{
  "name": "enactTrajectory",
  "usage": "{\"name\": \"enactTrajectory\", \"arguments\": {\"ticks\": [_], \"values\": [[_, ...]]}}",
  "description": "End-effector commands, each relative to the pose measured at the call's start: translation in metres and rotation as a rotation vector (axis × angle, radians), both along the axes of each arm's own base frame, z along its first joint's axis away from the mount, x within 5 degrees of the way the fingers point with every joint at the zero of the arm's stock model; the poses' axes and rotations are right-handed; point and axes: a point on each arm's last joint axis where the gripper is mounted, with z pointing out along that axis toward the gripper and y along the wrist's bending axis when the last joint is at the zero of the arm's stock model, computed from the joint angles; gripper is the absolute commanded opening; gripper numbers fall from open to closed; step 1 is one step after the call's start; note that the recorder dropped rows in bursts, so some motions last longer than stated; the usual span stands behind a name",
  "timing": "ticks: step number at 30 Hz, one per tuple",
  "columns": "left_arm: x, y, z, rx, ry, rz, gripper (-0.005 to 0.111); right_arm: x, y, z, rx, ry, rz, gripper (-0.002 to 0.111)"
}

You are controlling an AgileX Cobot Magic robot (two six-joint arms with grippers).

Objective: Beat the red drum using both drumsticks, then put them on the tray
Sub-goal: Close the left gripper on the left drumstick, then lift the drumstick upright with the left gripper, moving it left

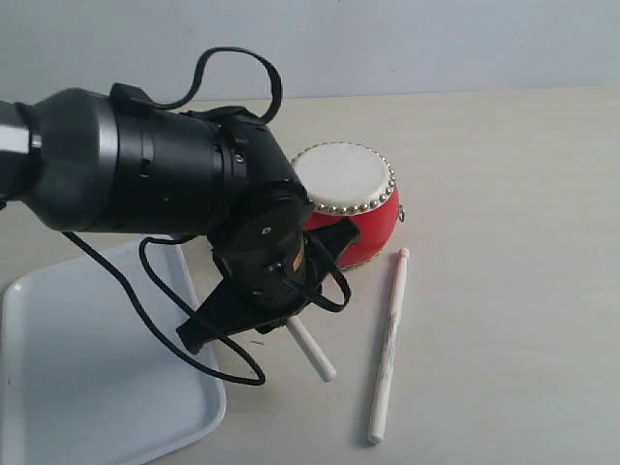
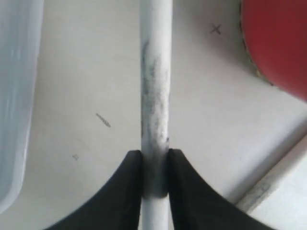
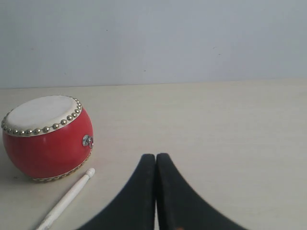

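The red drum [image 1: 354,199] stands upright on the table, cream skin up. My left gripper [image 2: 154,154] is shut on one scuffed drumstick [image 2: 156,86], close above the table between the tray and the drum. In the exterior view only the end of that held drumstick [image 1: 315,356] pokes out from under the left arm [image 1: 194,184]. The second drumstick [image 1: 389,344] lies flat on the table, its knobbed tip near the drum's base. My right gripper [image 3: 156,157] is shut on nothing, high over the table, to one side of the drum [image 3: 45,136] and the lying drumstick [image 3: 67,197].
The white tray [image 1: 58,387] lies at the front left with nothing on it, and its rim [image 2: 19,96] runs beside the held stick. The drum's red side [image 2: 278,43] and the other stick [image 2: 273,177] are close by. A pale wall closes the back.
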Motion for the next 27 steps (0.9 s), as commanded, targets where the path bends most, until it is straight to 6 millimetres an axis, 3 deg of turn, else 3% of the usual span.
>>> {"name": "enactTrajectory", "arguments": {"ticks": [1,5,15,27], "values": [[-0.002,0.008,0.021,0.008,-0.043,0.003,0.000,0.000,0.000,-0.001,-0.012,-0.007,-0.004,0.000],[-0.003,0.016,0.043,0.010,-0.099,0.010,0.000,0.000,0.000,-0.001,-0.012,-0.007,-0.004,0.000],[-0.006,0.030,0.069,0.039,-0.150,-0.023,0.000,0.000,0.000,-0.001,-0.012,-0.007,-0.004,0.000],[-0.006,0.039,0.096,0.199,-0.294,-0.500,0.000,0.000,0.000,-0.001,-0.012,-0.007,-0.004,0.000]]}}
